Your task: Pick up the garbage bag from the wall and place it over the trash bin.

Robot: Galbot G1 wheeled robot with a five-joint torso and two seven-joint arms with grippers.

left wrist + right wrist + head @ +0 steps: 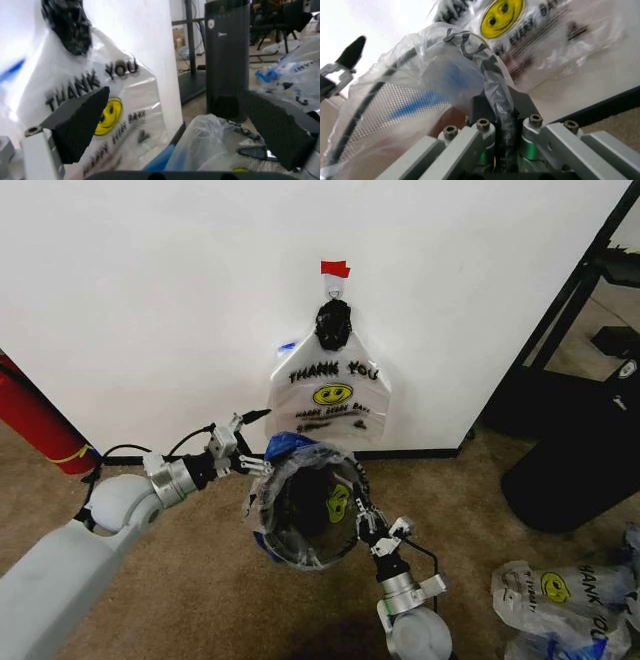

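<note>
A: What's biggest in the scene?

B: The wall [150, 300], white with a black baseboard and one red tape strip [335, 268]. On its hook hangs a bundle of "THANK YOU" bags [330, 395]; I can't count the layers.

A: And the task's things?

B: One trash bin [305, 510], black wire mesh, stands on the carpet just below that bundle. One garbage bag [268, 490] is draped over its rim, lining the inside, blue handle at the wall side.

A: Other bags?

B: At least two more loose bags [560, 590] lie on the floor, well apart to the robot's right. One red cylinder [35, 425] leans at the left.

A: Grippers?

B: Two. The left gripper [250, 465] sits at the bin's left rim, fingers spread wide with nothing between them. The right gripper [362, 520] is at the near right rim, pinching bag plastic.
</note>
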